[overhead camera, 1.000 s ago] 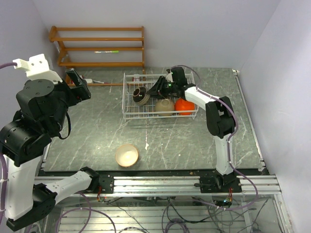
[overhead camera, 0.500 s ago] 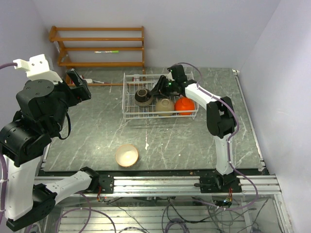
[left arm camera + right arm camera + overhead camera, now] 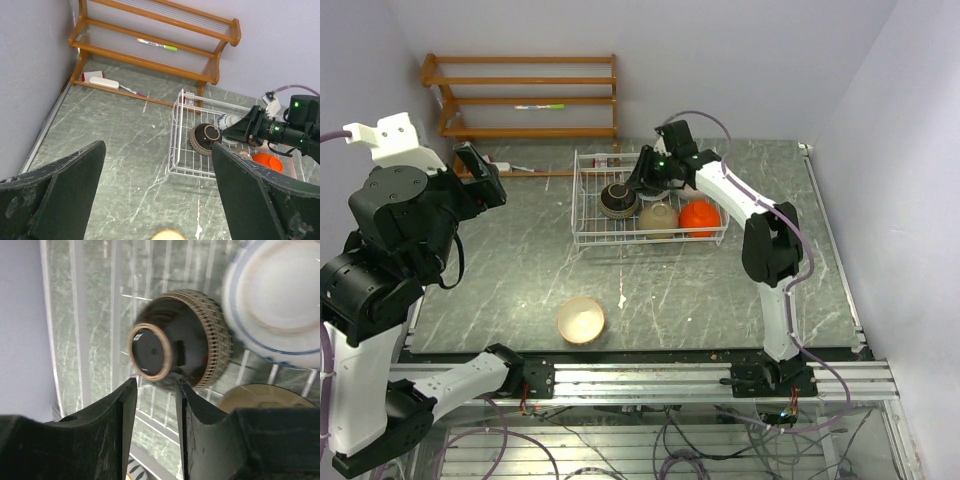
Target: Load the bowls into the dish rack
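Note:
The white wire dish rack (image 3: 586, 212) stands mid-table. In it lie a glossy black bowl (image 3: 617, 200) tipped foot-up, a cream-beige bowl (image 3: 659, 216) and an orange-red bowl (image 3: 699, 216). The right wrist view shows the black bowl (image 3: 180, 352), a blue-and-white bowl (image 3: 277, 300) and the beige bowl (image 3: 265, 397). My right gripper (image 3: 646, 176) hangs open and empty just above the black bowl, its jaws (image 3: 156, 390) apart from it. A brown bowl with tan inside (image 3: 581, 319) sits on the table in front. My left gripper (image 3: 480, 175) is open, high at the left. The blue-and-white bowl lies in the rack too.
An orange-brown wooden shelf (image 3: 525, 95) with a pen (image 3: 540, 106) stands against the back wall. A small white brush (image 3: 105, 83) lies at its foot. Walls close in on the left and right. The rack's left half (image 3: 185, 150) holds the black bowl.
My right gripper has drawn back and up from the black bowl, which stays in the rack and has settled more foot-up. The left arm has barely moved.

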Controlling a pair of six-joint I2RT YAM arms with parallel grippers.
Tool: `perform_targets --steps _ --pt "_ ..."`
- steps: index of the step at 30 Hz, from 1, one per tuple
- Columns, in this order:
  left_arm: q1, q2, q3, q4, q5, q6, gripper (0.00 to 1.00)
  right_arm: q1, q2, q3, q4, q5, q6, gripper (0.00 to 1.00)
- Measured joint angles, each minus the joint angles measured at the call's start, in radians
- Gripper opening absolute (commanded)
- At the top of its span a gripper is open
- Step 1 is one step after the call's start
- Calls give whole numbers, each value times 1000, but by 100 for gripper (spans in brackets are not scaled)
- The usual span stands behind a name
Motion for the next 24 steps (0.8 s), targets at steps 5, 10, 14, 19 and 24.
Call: perform_targets --steps 5,10,14,19,24 --pt "0 -5 0 0 0 0 99 91 0 129 -103 106 -105 38" --pt "0 -5 0 0 0 0 99 180 -3 135 -187 213 -172 38" --pt "0 -6 0 0 0 0 99 202 -2 134 -254 305 -221 38" --pt "0 -5 0 0 0 7 99 201 2 138 -282 413 -274 40" --pt "0 -5 0 0 -3 16 99 200 35 189 -275 472 -335 43"
